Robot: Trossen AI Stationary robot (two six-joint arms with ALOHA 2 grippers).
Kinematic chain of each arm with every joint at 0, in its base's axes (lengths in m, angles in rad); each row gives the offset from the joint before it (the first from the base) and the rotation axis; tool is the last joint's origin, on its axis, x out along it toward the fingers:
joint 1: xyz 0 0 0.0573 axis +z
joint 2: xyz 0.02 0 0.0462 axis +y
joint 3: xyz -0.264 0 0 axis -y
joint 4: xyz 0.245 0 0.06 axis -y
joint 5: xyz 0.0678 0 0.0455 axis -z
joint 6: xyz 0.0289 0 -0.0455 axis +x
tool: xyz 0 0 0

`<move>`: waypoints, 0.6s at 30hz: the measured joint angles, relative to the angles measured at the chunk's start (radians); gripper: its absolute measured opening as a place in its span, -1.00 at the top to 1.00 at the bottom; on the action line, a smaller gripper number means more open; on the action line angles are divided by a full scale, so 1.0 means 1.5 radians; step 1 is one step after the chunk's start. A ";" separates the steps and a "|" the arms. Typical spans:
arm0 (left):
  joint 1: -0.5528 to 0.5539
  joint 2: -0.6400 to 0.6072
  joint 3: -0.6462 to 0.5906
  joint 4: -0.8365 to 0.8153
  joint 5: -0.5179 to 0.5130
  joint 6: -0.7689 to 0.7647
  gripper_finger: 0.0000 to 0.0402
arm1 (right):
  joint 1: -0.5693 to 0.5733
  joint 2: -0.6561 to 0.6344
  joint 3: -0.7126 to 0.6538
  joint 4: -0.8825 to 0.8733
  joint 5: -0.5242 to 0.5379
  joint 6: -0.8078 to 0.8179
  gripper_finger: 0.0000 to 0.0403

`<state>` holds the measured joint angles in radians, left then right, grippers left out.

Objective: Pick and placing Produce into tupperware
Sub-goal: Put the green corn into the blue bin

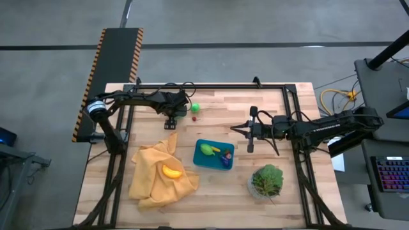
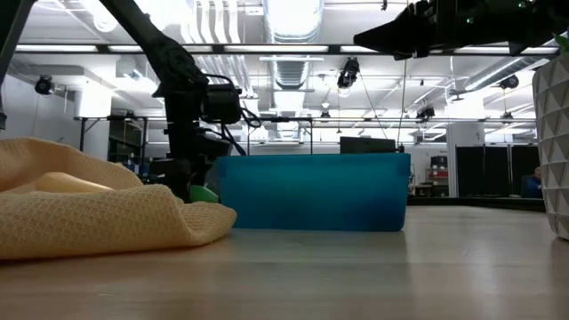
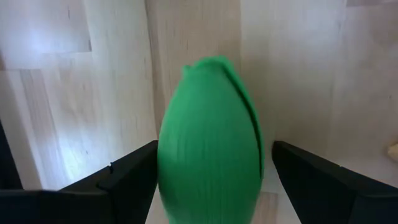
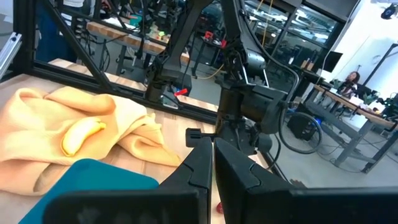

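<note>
Our left gripper (image 3: 208, 186) is open around green produce (image 3: 210, 143); right gripper (image 4: 213, 168) clenched, empty.

A crumpled mustard-yellow cloth (image 1: 156, 172) and a leafy green plant in a pale grey pot (image 1: 267, 181) rest on the wooden worktop (image 1: 281, 108).
</note>
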<state>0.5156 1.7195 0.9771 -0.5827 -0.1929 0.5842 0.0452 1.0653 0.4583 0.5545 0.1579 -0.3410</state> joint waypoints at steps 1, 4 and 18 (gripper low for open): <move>0.000 0.001 0.000 0.000 0.000 0.000 -0.48 | 0.000 0.000 0.000 0.001 0.000 0.000 0.96; 0.000 -0.001 0.000 0.001 0.000 0.000 -0.48 | 0.000 0.000 0.000 0.001 0.000 0.000 0.96; 0.000 -0.008 -0.003 0.003 0.001 -0.002 -0.34 | 0.000 0.000 0.000 0.001 0.001 0.000 0.96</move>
<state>0.5156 1.7073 0.9726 -0.5781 -0.1920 0.5811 0.0452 1.0653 0.4583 0.5552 0.1589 -0.3416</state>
